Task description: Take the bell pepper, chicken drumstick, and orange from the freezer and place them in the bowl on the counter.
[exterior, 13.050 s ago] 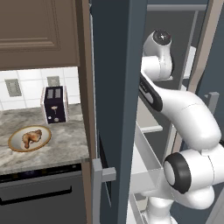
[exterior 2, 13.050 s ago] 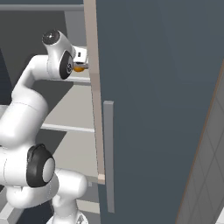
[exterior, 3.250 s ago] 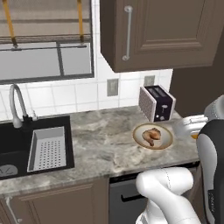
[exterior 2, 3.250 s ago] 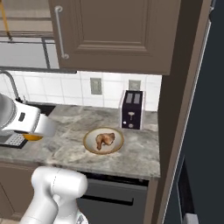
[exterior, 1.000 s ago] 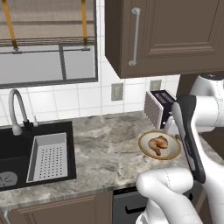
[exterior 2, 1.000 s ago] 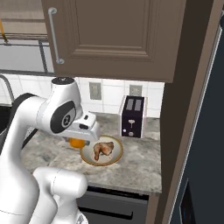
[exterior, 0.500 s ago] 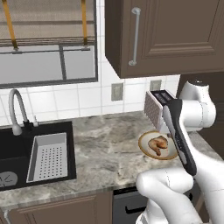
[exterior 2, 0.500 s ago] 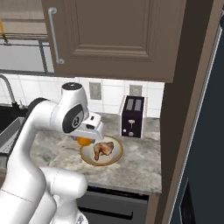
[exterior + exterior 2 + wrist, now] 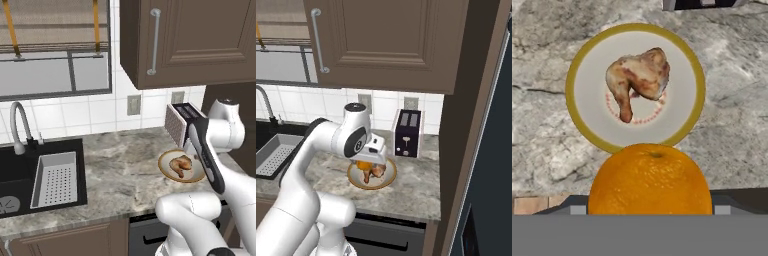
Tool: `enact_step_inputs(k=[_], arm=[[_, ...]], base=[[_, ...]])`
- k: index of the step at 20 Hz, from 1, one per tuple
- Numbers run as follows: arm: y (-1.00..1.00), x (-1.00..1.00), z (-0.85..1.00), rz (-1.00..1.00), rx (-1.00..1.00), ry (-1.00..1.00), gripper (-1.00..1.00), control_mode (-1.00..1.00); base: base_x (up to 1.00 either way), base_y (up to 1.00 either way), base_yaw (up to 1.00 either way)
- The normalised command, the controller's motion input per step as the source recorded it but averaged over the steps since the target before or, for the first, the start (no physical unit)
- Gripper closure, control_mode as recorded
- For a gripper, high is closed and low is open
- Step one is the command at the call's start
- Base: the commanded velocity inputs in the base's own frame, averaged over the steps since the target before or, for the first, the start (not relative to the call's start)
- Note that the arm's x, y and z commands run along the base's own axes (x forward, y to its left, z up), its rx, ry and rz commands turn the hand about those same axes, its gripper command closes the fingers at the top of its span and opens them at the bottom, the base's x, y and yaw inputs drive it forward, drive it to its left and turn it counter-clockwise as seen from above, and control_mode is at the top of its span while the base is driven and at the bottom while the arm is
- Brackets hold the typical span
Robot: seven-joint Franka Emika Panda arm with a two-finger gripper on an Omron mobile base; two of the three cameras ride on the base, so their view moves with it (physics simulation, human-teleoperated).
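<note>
Gripper (image 9: 367, 165) holding orange (image 9: 650, 179) above bowl (image 9: 587, 130), chicken drumstick (image 9: 638, 77) lying in it, on counter (image 9: 120, 175)

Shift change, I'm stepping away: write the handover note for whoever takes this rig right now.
Gripper: shut on the orange, hanging above the bowl's near rim.
Chicken drumstick: already lying in the bowl, on the counter in front of the toaster.
Done: drumstick delivered; orange brought over.
Left: lower and release the orange into the bowl, then fetch the bell pepper from the freezer.
</note>
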Motion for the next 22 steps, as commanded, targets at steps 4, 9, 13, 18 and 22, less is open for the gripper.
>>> enact_step_inputs(k=[4, 9, 13, 18, 22], arm=[[-0.08, 0.27, -0.20, 0.00, 0.00, 0.00, 1.00, -1.00], [-0.07, 0.23, -0.27, 0.00, 0.00, 0.00, 1.00, -1.00], [-0.01, 0.29, -0.31, 0.00, 0.00, 0.00, 1.00, -1.00], [-0.02, 0.26, -0.38, 0.00, 0.00, 0.00, 1.00, -1.00], [-0.08, 0.05, -0.44, 0.00, 0.00, 0.00, 1.00, -1.00]], base=[[0.00, 0.00, 0.00], [0.00, 0.00, 0.00], [0.00, 0.00, 0.00], [0.00, 0.00, 0.00], [0.00, 0.00, 0.00]])
